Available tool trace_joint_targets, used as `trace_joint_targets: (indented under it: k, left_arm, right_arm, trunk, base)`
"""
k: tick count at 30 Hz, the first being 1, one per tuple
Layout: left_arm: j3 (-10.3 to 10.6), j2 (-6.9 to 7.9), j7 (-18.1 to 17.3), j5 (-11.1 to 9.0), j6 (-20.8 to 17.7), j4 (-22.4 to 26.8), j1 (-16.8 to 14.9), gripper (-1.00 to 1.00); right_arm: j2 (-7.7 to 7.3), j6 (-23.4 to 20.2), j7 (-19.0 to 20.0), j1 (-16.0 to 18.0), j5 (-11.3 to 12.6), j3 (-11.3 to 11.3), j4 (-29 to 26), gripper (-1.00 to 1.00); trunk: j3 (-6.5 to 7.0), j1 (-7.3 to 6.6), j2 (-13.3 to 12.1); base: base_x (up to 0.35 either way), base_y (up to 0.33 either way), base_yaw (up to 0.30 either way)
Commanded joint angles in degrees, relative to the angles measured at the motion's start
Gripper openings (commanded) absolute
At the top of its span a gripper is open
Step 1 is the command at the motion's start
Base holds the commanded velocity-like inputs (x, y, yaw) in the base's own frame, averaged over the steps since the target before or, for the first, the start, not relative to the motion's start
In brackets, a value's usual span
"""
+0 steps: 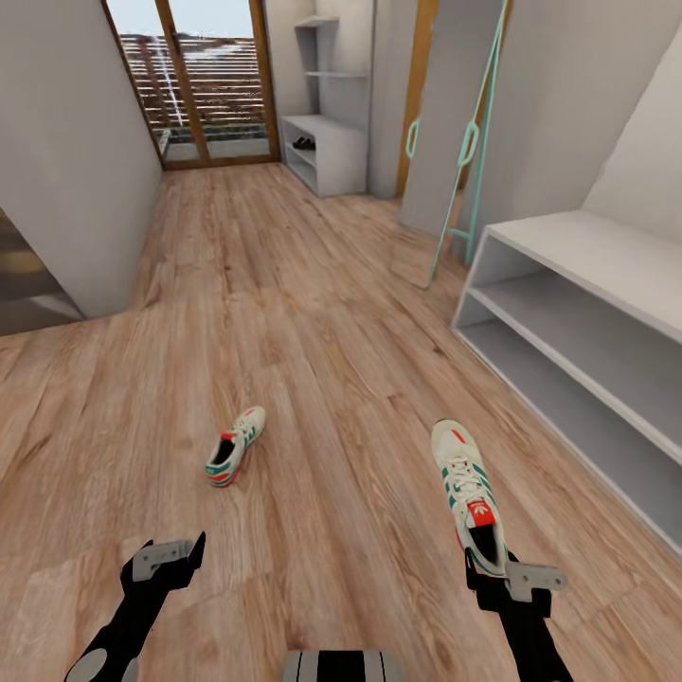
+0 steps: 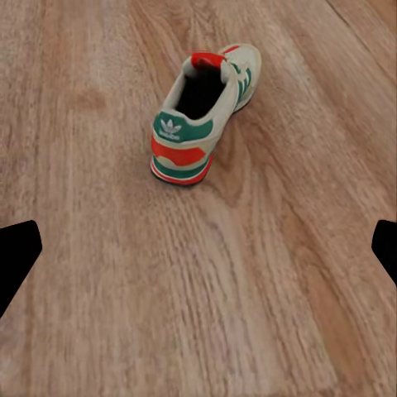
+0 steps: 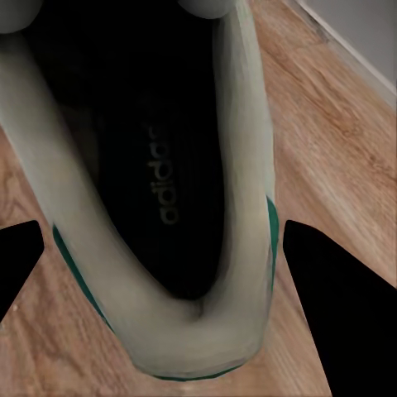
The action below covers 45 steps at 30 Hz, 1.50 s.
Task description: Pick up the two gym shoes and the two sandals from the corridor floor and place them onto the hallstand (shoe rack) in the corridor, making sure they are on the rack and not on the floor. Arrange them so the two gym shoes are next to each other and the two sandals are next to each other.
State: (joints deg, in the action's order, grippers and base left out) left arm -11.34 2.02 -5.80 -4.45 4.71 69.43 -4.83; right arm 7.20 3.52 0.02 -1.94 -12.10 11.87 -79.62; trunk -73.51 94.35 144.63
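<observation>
One gym shoe [image 1: 235, 445] lies on the corridor floor [image 1: 313, 313] ahead of my left gripper [image 1: 173, 557]. That gripper is open and empty, and the shoe's heel [image 2: 184, 141] faces it from a short distance. My right gripper [image 1: 488, 566] is shut on the heel of the other gym shoe [image 1: 466, 485], whose toe points away from me. In the right wrist view its fingers [image 3: 331, 289] press both sides of the heel collar [image 3: 157, 215]. The hallstand [image 1: 606, 256] stands at the right with bare tiers. A small dark pair [image 1: 303, 143] rests on a far white unit, too small to identify.
A slim teal frame [image 1: 471, 142] leans on the wall beyond the hallstand. A grey wall corner [image 1: 85, 189] juts in at the left. Glass doors [image 1: 199, 76] close the corridor's far end. Wide plank floor lies between the shoes and the hallstand.
</observation>
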Motion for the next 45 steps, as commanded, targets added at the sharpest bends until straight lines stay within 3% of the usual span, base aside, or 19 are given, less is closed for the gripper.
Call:
trace_joint_targets:
  k: [1,29,45]
  left_arm:
    - [0.0,0.0,0.0,0.0,0.0,0.0,0.0,1.0]
    - [0.4,0.0,0.0,0.0,0.0,0.0,-0.2,1.0]
    - [0.5,0.0,0.0,0.1,0.0,0.0,-0.2,1.0]
  right_arm:
    - [0.0,0.0,0.0,0.0,0.0,0.0,0.0,-1.0]
    - [-0.03,0.0,0.0,0.0,0.0,0.0,0.0,-1.0]
    - [-0.08,0.0,0.0,0.0,0.0,0.0,0.0,-1.0]
  trunk:
    - [0.0,0.0,0.0]
    - [0.0,0.0,0.0]
    - [0.0,0.0,0.0]
  base:
    - [0.311,0.167,0.0]
    - [0.296,0.121,0.0]
    - [0.057,0.047,0.0]
